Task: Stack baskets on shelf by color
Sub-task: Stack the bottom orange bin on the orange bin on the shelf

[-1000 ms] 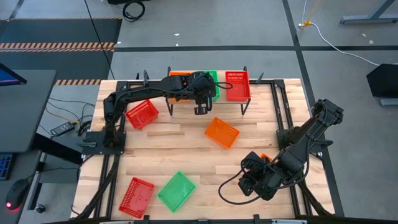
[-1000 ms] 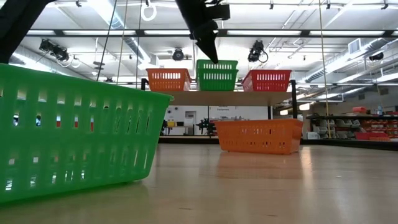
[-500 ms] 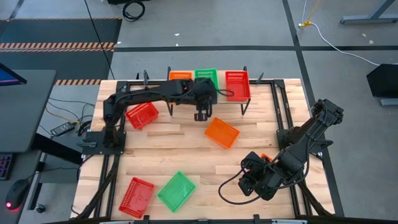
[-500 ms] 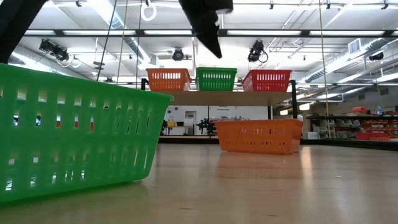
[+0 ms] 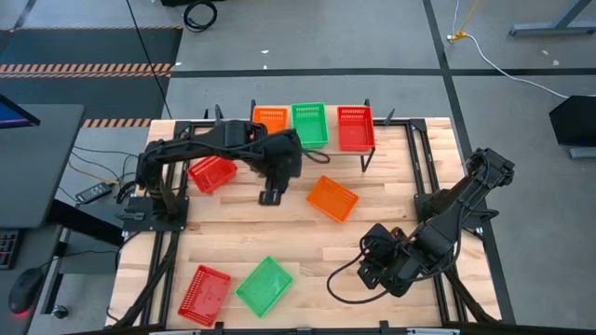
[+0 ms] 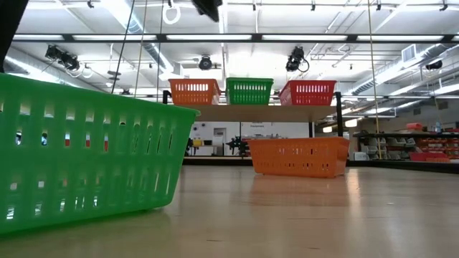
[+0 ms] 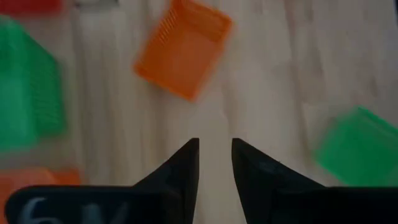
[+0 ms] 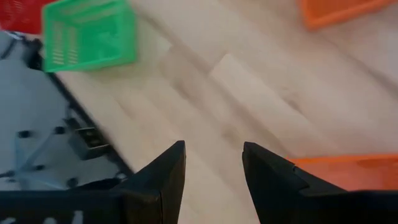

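With green basket (image 5: 309, 124) now sitting on shelf (image 5: 363, 147) between orange and red ones, left gripper (image 5: 271, 195) pulls back toward table centre, fingers parted, empty. Next likely orange basket (image 5: 332, 197). Right gripper (image 5: 372, 272) waits, parted, empty.

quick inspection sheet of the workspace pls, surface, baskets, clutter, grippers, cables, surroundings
surface: wood-plank tabletop, baskets scattered over it
job's things: shelf carries an orange basket, a green basket and a red basket side by side; loose on the tabletop are two more orange baskets, two red baskets and a second green basket
clutter: nothing seen
grippers: left gripper open, empty, above bare tabletop between shelf and loose orange basket; right gripper open, empty, near the front right corner
cables: black cable looped by the right arm
surroundings: grey floor, striped mat, desk at left
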{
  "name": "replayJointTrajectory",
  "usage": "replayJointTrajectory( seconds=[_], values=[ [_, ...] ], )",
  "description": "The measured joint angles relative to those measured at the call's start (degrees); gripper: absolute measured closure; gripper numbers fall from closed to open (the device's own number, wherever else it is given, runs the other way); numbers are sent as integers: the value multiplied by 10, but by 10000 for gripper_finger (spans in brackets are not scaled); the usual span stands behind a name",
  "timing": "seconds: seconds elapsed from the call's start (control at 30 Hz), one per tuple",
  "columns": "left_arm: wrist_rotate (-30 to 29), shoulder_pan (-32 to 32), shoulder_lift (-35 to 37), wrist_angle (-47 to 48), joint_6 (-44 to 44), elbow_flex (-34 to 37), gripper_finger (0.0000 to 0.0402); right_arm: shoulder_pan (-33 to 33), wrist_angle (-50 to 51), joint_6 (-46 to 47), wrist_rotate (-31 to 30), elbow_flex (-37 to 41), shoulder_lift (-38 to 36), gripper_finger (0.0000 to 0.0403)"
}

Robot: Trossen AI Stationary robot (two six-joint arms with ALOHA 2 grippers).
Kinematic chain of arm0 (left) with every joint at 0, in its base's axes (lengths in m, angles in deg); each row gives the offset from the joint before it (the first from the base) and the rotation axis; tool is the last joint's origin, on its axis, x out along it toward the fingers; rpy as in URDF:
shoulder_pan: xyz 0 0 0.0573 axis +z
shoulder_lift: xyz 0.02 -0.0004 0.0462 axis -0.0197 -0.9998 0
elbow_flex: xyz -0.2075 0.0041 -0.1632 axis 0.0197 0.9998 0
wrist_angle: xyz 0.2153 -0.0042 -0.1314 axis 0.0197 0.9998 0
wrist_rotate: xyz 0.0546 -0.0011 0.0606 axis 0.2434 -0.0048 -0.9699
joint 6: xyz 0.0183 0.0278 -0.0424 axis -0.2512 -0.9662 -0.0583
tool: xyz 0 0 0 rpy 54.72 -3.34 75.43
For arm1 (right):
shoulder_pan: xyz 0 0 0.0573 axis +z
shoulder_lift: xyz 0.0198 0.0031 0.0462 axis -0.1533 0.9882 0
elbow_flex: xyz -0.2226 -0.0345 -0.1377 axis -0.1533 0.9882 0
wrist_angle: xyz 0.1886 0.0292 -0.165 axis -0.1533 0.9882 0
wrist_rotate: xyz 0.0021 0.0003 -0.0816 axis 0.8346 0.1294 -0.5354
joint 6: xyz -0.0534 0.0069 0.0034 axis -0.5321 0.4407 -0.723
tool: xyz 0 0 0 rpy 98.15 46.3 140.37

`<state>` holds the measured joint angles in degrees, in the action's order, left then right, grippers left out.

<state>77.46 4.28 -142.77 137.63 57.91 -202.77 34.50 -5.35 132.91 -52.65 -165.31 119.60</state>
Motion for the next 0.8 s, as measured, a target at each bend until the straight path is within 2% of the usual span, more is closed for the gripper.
replayJointTrajectory(
  seconds=[0.17,0.33,0.43,0.57,0.67,0.8],
  values=[
    [4,-31,3,47,73,1,306,-27,45,-47,-1,0,0,238],
    [5,-77,6,23,137,1,306,-54,57,-144,-7,0,0,238],
    [-11,-98,0,-54,184,7,307,-63,77,-187,-11,0,-3,238],
    [-79,-104,-13,-196,283,41,307,-42,91,-195,-10,-2,-32,238],
    [-103,-95,-24,-296,362,76,304,-13,112,-160,5,-3,-62,238],
    [-107,-88,-60,-390,432,115,301,34,155,-64,29,-3,-98,238]
  ],
)
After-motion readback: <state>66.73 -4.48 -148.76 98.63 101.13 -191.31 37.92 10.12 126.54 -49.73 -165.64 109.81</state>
